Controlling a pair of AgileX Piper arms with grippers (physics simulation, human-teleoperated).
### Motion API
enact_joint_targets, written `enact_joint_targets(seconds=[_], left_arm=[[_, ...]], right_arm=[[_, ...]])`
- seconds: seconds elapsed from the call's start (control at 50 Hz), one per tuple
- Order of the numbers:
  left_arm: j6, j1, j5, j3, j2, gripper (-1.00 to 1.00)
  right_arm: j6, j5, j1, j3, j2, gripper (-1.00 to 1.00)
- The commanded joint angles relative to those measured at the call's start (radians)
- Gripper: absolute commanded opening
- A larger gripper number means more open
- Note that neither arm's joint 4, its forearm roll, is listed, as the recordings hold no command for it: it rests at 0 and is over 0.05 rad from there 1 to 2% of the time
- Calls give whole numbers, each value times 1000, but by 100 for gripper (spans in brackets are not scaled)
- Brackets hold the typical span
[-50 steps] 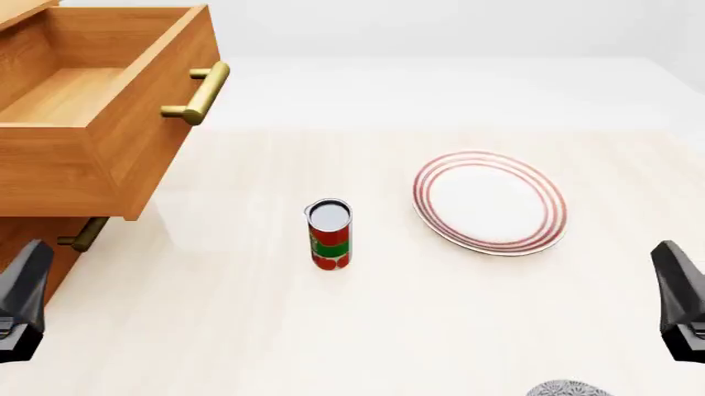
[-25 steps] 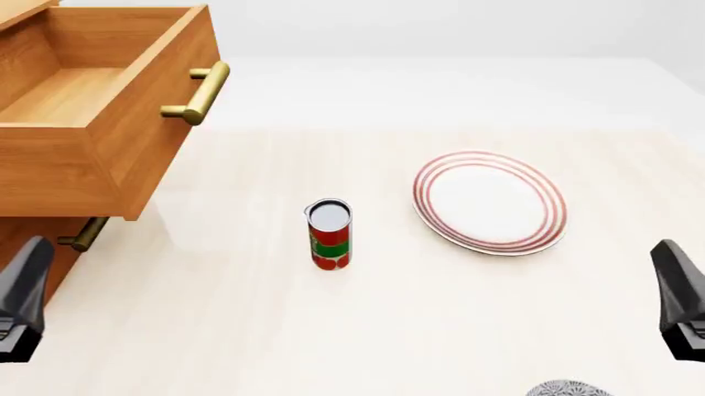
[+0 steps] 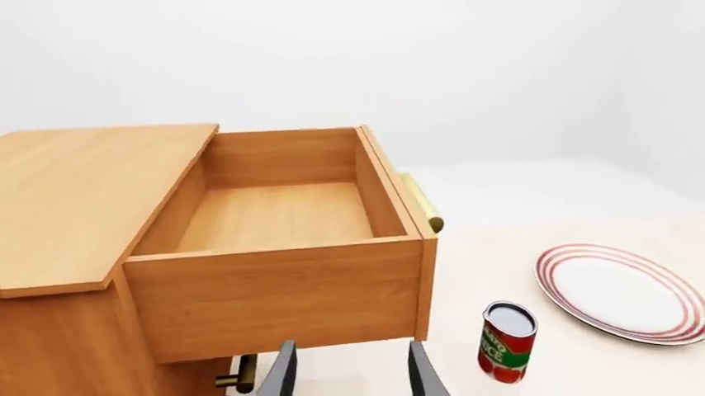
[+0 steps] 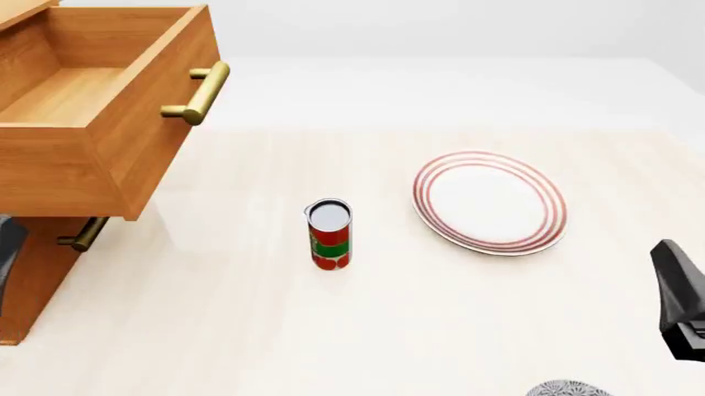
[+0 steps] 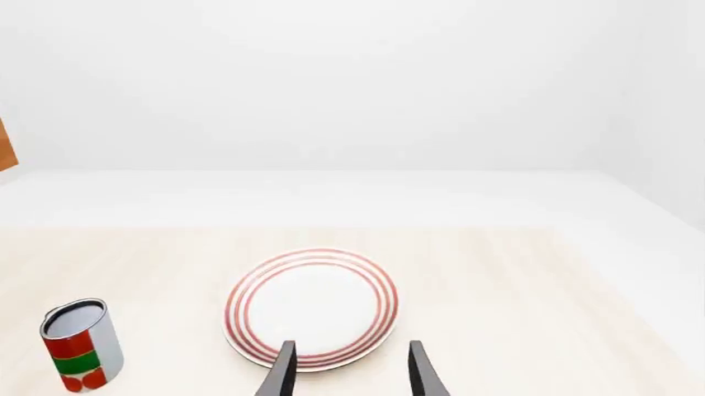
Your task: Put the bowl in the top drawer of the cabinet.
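Two sets of fingers are parted and carry nothing: the left gripper (image 3: 343, 375) faces the cabinet (image 3: 78, 214), and the right gripper (image 5: 346, 371) faces the plate (image 5: 313, 307). We locate the bowl (image 4: 570, 389) only as a sliver of patterned rim at the near edge of the front view, on the worktop (image 4: 441, 305); neither wrist view shows it. It lies behind the right fingers, toward the robot's own side and slightly inboard of that arm, so we judge the right arm (image 4: 683, 301) clearly nearer than the left arm (image 4: 9, 256), which appears only as a dark strip at the far side beside the cabinet. Being round, the bowl has no long axis to align with; we cannot judge its tilt from the visible sliver. The top drawer (image 4: 105, 107) stands pulled out and empty, its brass handle (image 4: 201, 93) facing the worktop, well ahead of and across from the right fingers. The can (image 4: 328, 234) stands upright ahead of both sets of fingers, between drawer and plate. We judge that the coming move requires the left arm to reach in over the worktop, while the right fingers stay still.
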Motion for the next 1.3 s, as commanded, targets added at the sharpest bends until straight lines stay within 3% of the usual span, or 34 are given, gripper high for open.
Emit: enact_joint_targets(seconds=[0.02, 0.42, 1.3], left_arm=[[-24, -87, 144, -110, 1, 100], [-134, -261, 189, -183, 167, 100], [-264, -461, 127, -210, 338, 100]], right_arm=[[0, -1, 0, -1, 2, 100], [0, -1, 0, -1, 2, 100], [0, -1, 0, -1, 2, 100]])
